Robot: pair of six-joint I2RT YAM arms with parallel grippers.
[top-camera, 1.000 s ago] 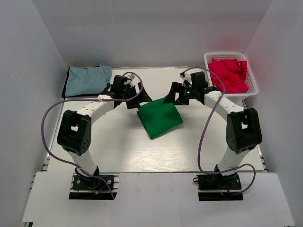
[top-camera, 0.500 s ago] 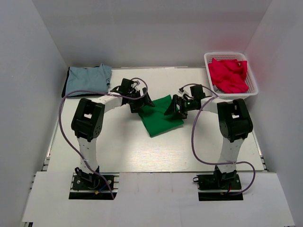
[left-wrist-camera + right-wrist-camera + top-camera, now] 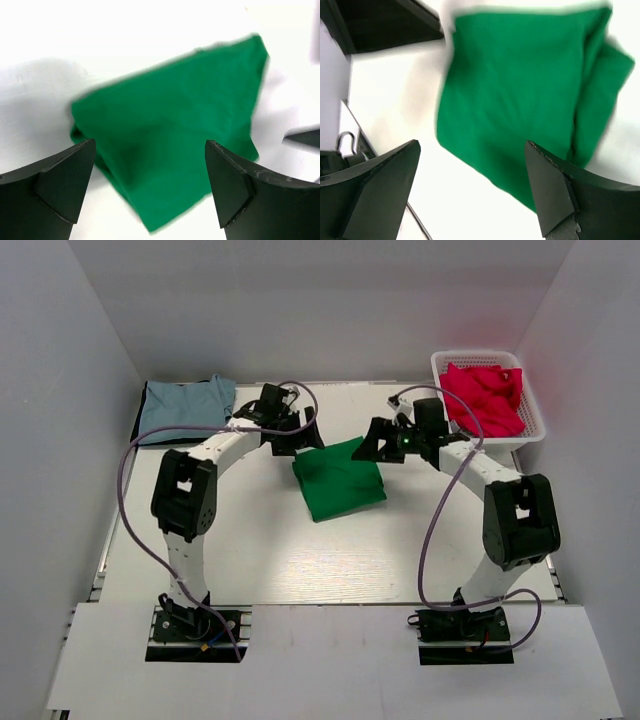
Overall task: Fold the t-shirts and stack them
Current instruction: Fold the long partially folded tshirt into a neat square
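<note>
A folded bright green t-shirt lies flat on the white table near the middle, also filling the left wrist view and the right wrist view. My left gripper hovers at its far left corner, open, nothing between its fingers. My right gripper hovers at the far right corner, open and empty as well. A pale grey-blue t-shirt lies folded at the back left. Crimson red t-shirts are heaped in the white basket.
The basket stands at the back right corner against the white side wall. A dark mat edge shows under the grey-blue shirt. Purple cables loop off both arms. Bare white table stretches in front of the green shirt.
Both grippers have drawn back from the green shirt toward the far side and lifted. The shirt stays folded, now mostly uncovered.
</note>
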